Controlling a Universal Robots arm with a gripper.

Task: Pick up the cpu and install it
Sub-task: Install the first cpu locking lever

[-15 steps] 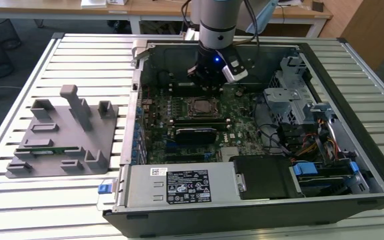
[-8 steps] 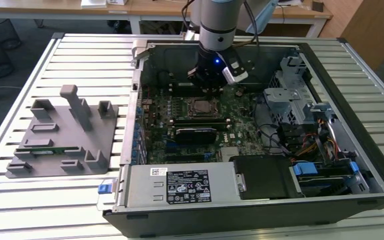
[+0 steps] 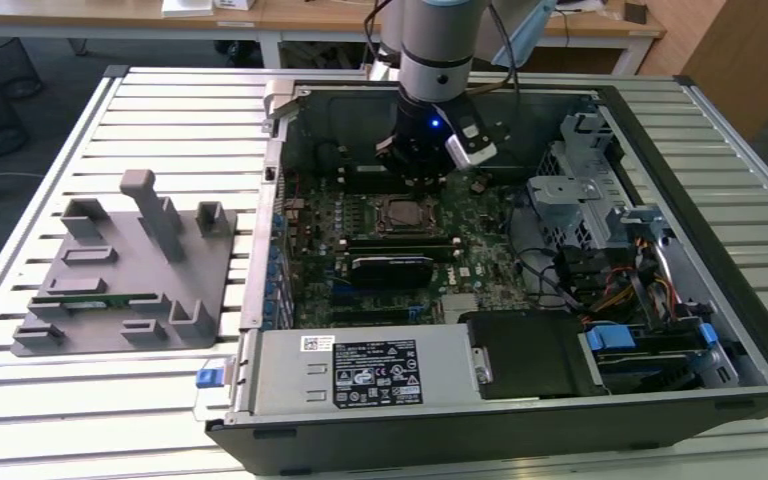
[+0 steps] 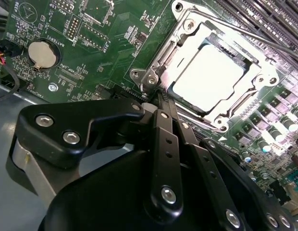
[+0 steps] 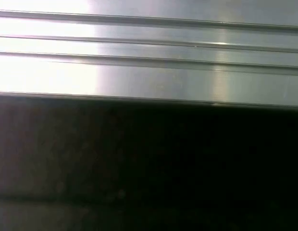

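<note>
Your cpu (image 4: 214, 79) already sits in the socket (image 4: 185, 36), so placement looks done; your tool (image 4: 163, 98) hovers beside it, fingers closed, holding nothing.

The cpu (image 4: 212, 76) — a small flat square chip with a bright silver top — lies flat and level inside the metal-framed socket (image 4: 154, 74) in the second wrist view, its corners square to the frame. In the exterior view it sits at the motherboard's (image 3: 484, 240) centre, about twelve o'clock of the black card (image 3: 387, 270).
</note>
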